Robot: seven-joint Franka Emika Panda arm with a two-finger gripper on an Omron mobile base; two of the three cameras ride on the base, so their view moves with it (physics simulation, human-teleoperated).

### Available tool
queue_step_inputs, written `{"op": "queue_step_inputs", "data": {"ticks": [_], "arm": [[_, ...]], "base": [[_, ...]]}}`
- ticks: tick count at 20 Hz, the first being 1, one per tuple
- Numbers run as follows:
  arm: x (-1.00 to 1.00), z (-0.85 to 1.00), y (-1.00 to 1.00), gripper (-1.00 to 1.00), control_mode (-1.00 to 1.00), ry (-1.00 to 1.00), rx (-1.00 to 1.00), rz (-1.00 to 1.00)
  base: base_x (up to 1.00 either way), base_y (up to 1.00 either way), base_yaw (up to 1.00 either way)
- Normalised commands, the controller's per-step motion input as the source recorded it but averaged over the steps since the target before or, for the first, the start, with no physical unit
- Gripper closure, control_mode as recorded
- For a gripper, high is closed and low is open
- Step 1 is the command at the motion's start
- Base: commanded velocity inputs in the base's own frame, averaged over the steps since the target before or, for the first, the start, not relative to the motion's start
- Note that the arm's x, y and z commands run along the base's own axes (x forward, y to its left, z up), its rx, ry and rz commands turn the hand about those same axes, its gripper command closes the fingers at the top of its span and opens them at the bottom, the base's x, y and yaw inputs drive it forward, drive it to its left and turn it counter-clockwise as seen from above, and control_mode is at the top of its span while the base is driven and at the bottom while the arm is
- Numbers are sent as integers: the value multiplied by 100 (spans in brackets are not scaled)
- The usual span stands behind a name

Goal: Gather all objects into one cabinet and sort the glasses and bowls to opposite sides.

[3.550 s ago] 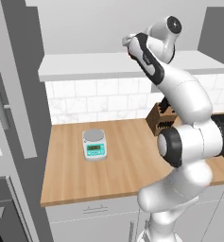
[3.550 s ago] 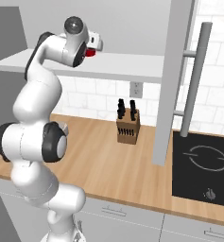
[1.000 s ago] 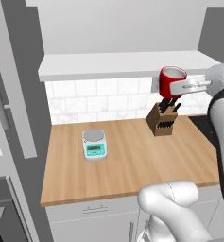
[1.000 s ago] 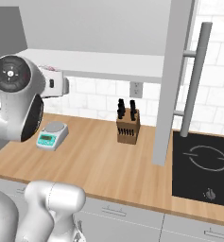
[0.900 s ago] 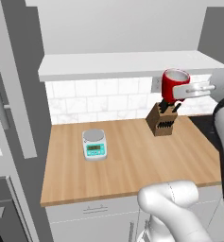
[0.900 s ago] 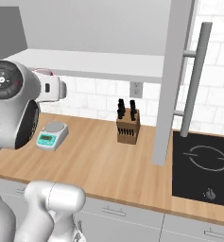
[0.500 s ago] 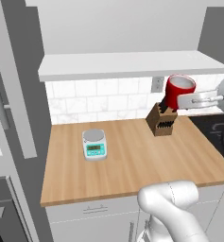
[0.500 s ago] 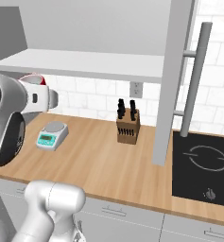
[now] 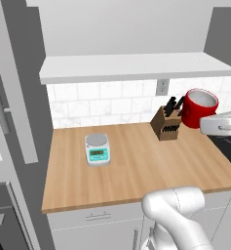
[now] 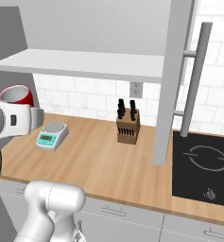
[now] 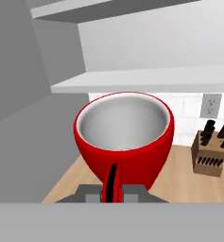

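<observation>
Hand view: a red mug [image 11: 124, 139] with a pale grey inside sits close before the camera, mouth up, its thin handle at the bottom middle, between two grey finger pads [image 11: 88, 194].
Gripper [image 11: 112, 194]: closed tight on the red mug's handle; the mug hangs in the air, touching no surface.
Left base view: the red mug [image 9: 199, 107] is at the right, above the wooden counter [image 9: 131, 171], just right of the knife block [image 9: 166, 125], with the white hand of the arm against its lower right side.
Right base view: the red mug [image 10: 16, 95] shows at the far left, its rim above the white hand, up and left of the kitchen scale [image 10: 52, 134].
Kitchen scale: on the counter's left half in the left base view [image 9: 97, 149], well apart from the knife block.
Knife block: stands near the tiled back wall, dark handles sticking up.
White shelf [image 9: 131, 66]: runs along the wall above the counter, higher than the mug.
Cabinet door [image 10: 172, 80]: a tall grey panel with a vertical bar handle [image 10: 194, 78], standing edge-on right of the knife block.
Cooktop [image 10: 202, 168]: black, set in the counter beyond the door.
</observation>
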Motion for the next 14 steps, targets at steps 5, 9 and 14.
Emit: {"op": "queue_step_inputs", "data": {"ticks": [5, 9, 14], "arm": [[-13, -1, 0, 100, -100, 0, 0, -3], [-8, 0, 0, 100, -100, 6, 9, 0], [-34, 0, -3, 100, -100, 7, 9, 0]], "base": [[0, 0, 0], [0, 0, 0], [0, 0, 0]]}}
